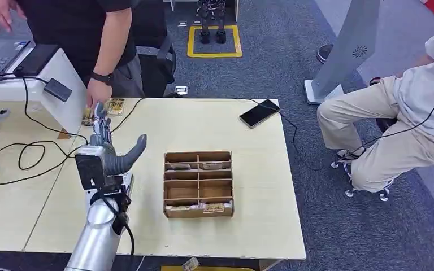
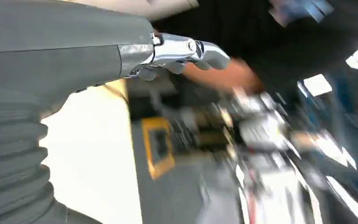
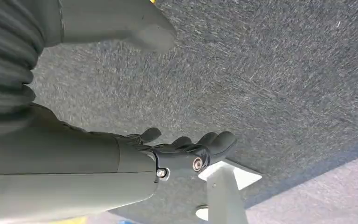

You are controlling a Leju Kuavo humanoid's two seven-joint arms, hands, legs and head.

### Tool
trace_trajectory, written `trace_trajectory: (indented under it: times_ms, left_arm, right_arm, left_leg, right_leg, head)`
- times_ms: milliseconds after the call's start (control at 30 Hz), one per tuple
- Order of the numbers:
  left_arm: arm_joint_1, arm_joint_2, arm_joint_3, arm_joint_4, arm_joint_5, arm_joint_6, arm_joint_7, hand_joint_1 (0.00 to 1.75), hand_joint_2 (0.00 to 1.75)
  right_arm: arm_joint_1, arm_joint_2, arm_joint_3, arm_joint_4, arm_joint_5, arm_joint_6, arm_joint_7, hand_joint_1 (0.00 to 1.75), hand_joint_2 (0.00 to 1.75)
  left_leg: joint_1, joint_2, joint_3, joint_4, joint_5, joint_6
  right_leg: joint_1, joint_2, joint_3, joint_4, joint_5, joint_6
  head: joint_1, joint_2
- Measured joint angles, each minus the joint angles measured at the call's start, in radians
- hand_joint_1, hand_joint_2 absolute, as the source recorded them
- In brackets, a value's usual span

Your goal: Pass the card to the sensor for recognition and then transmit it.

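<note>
The left hand [image 1: 106, 148] reached over the table [image 1: 248, 226], fingers straight, thumb spread, holding nothing, just beside a person's hand [image 1: 97, 91]. No card could be identified; small items [image 1: 115, 106] lay there. A wooden divided tray [image 1: 198, 183] and phone [image 1: 259, 113] stood apart. The right hand [image 3: 186, 149] hung spread above carpet [image 3: 279, 84]. No legible writing.

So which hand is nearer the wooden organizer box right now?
Left. The left hand is raised above the table somewhat left of the wooden organizer box; the right hand hangs over the carpet.
</note>
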Motion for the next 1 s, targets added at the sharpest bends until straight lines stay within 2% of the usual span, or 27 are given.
trace_trajectory:
  times_ms: [167, 333, 400, 533, 633, 733, 1000]
  left_arm:
    - [0.102, 0.042, -0.113, -0.151, -0.002, -0.055, -0.050, 0.00, 1.75]
    - [0.145, 0.070, -0.183, -0.219, -0.001, -0.101, -0.084, 0.00, 1.75]
    - [0.153, 0.080, -0.208, -0.234, 0.009, -0.137, -0.107, 0.00, 1.75]
    - [0.161, 0.093, -0.243, -0.250, 0.012, -0.162, -0.122, 0.00, 1.75]
    - [0.161, 0.108, -0.272, -0.255, -0.058, -0.190, -0.166, 0.00, 1.75]
    - [0.160, 0.129, -0.316, -0.256, -0.188, -0.183, -0.194, 0.00, 1.75]
    - [0.156, 0.156, -0.363, -0.256, -0.236, -0.182, -0.202, 0.00, 1.75]
  right_arm:
    - [0.002, 0.000, 0.000, -0.008, -0.010, 0.000, 0.007, 0.00, 1.75]
    - [0.003, 0.000, 0.000, -0.013, -0.015, 0.000, 0.010, 0.00, 1.75]
    - [0.004, 0.000, 0.000, -0.015, -0.018, 0.000, 0.011, 0.00, 1.75]
    - [0.005, 0.000, 0.000, -0.016, -0.018, 0.000, 0.012, 0.00, 1.75]
    - [0.005, 0.000, 0.000, -0.020, -0.013, 0.000, 0.013, 0.00, 1.75]
    - [0.005, 0.000, 0.000, -0.024, -0.003, 0.000, 0.013, 0.00, 1.75]
    - [0.006, 0.000, 0.000, -0.029, 0.001, 0.000, 0.020, 0.00, 1.75]
  left_leg:
    - [0.000, 0.000, 0.000, 0.000, 0.000, 0.000]
    - [0.000, 0.000, 0.000, 0.000, 0.000, 0.000]
    - [0.000, 0.000, 0.000, 0.000, 0.000, 0.000]
    - [0.000, 0.000, 0.000, 0.000, 0.000, 0.000]
    - [0.000, 0.000, 0.000, 0.000, 0.000, 0.000]
    - [0.000, 0.000, 0.000, 0.000, 0.000, 0.000]
    - [0.000, 0.000, 0.000, 0.000, 0.000, 0.000]
  right_leg:
    - [0.000, 0.000, 0.000, 0.000, 0.000, 0.000]
    - [0.000, 0.000, 0.000, 0.000, 0.000, 0.000]
    - [0.000, 0.000, 0.000, 0.000, 0.000, 0.000]
    - [0.000, 0.000, 0.000, 0.000, 0.000, 0.000]
    - [0.000, 0.000, 0.000, 0.000, 0.000, 0.000]
    - [0.000, 0.000, 0.000, 0.000, 0.000, 0.000]
    - [0.000, 0.000, 0.000, 0.000, 0.000, 0.000]
  head:
    - [0.000, 0.000]
    - [0.000, 0.000]
    - [0.000, 0.000]
    - [0.000, 0.000]
    - [0.000, 0.000]
    - [0.000, 0.000]
    - [0.000, 0.000]
